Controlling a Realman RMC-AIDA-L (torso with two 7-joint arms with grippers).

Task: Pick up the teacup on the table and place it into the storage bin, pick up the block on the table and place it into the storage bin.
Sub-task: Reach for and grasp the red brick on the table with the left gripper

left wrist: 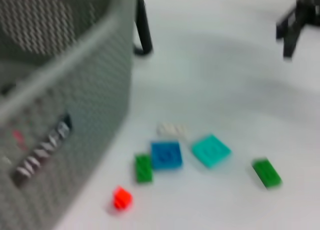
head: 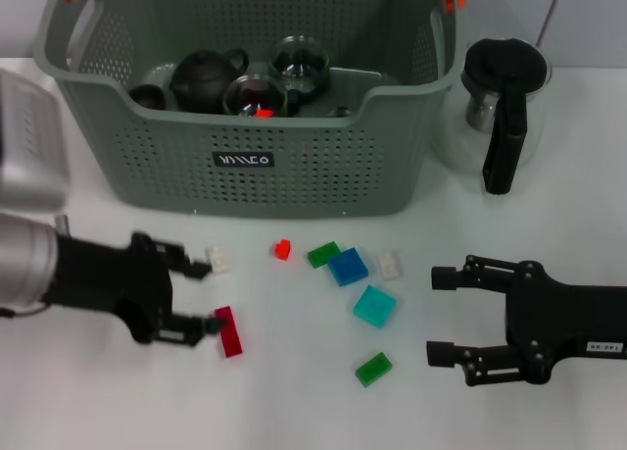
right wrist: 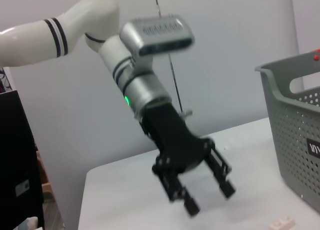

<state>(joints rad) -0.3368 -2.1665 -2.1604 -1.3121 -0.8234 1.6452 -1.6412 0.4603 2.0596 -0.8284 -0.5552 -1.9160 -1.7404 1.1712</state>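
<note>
The bin [head: 294, 166] stands at the far side of the table [head: 549, 234], a black teapot [head: 204, 77] and glass cups [head: 257, 95] inside it, with something small and red [head: 264, 113] showing among them. A glass jug [head: 500, 102] with a black handle stands just right of the bin. Blocks lie loose on the table near the bin's front: a white one [head: 219, 261], a small red one [head: 283, 249], a dark green one [head: 323, 254], a blue one [head: 348, 267], another white one [head: 391, 264], a teal one [head: 375, 306], a green one [head: 373, 369] nearest, and a flat dark red one [head: 230, 331]. The left gripper [head: 202, 297] hangs low at the left with its fingers spread; one fingertip is at the dark red block, the other close to the white block. The right gripper [head: 439, 315] is at the right, near the table edge, fingers also spread and holding nothing, well apart from the blocks.
</note>
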